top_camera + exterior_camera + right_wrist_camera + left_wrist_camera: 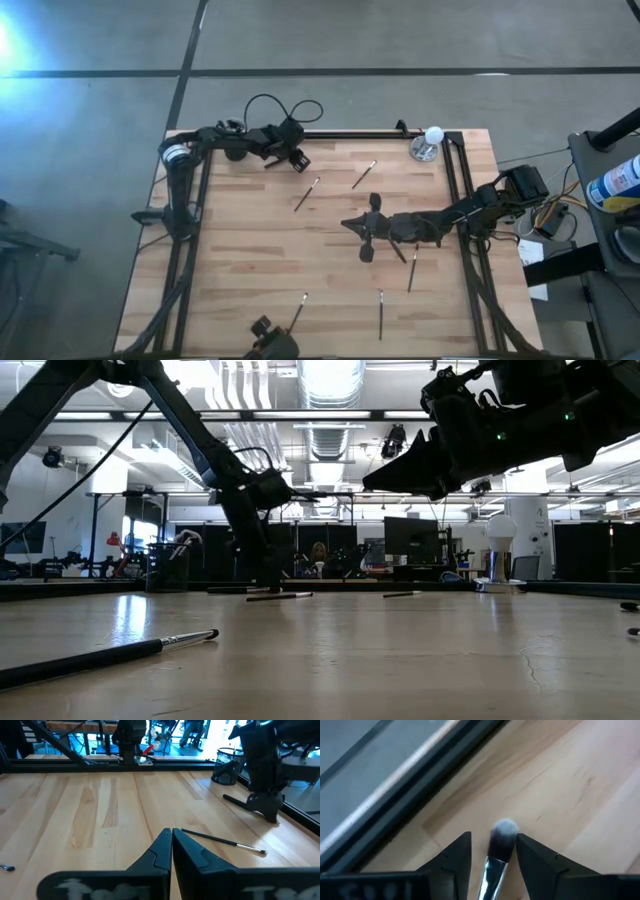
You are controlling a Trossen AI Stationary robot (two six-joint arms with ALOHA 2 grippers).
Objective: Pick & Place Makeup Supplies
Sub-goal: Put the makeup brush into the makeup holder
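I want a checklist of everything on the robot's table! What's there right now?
Surface: light wooden table in a dark frame.
Job's things: thin makeup brushes lie scattered; one fluffy-tipped brush sits between the left gripper's fingers.
Clutter: white ball on a silver base at the far right corner.
Grippers: left gripper open, at the far edge; right gripper shut, over mid-table.
Cables: black loop behind the left arm.
Surroundings: grey floor, lab room behind.

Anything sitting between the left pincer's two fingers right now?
Yes: the left wrist view shows a brush, pale fluffy tip forward, lying on the table between the open left pincer fingers.
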